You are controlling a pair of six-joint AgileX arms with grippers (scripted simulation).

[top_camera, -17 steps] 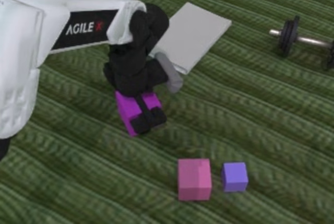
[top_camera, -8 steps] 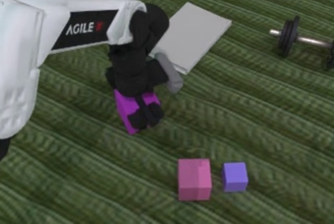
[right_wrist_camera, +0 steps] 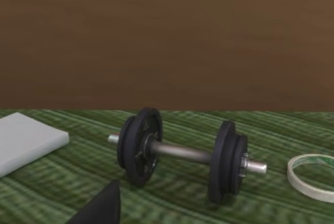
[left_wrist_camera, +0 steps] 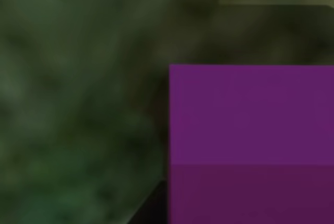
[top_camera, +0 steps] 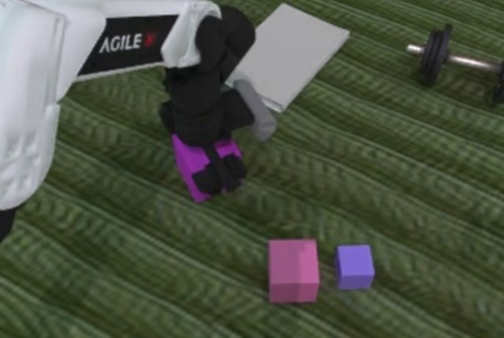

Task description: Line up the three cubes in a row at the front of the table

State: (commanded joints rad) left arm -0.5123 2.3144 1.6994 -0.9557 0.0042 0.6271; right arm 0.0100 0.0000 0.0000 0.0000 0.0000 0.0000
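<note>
your left gripper [top_camera: 218, 174] sat low on the big purple cube [top_camera: 191, 163], out in the middle of the table [top_camera: 409, 165], to the left of the other two cubes. a second before, its two black fingers were a bit wider and stood a little lower on the cube. half a second later they had pulled in closer together, and they looked the same at this moment, squeezed on the cube's sides. the cube itself had shifted just a little as they closed. it was still flat on the green cloth, in almost the same spot.

in the left wrist view the purple cube [left_wrist_camera: 250, 140] filled the corner, very close up, so the hand was right down on it.

so i think the grab was just done, but the lift had not started yet. the pink cube [top_camera: 293, 270] and the small blue cube [top_camera: 353, 266] already sat just beside each other near the front. the purple one was the last to bring down, and it looked like it should go on the left of the pink one.

your right arm was parked off to the side, looking at a dumbbell [right_wrist_camera: 182, 153], a roll of tape [right_wrist_camera: 312, 177] and a grey book [right_wrist_camera: 26, 140]. you could not see its fingers well enough to tell how they stood.
</note>
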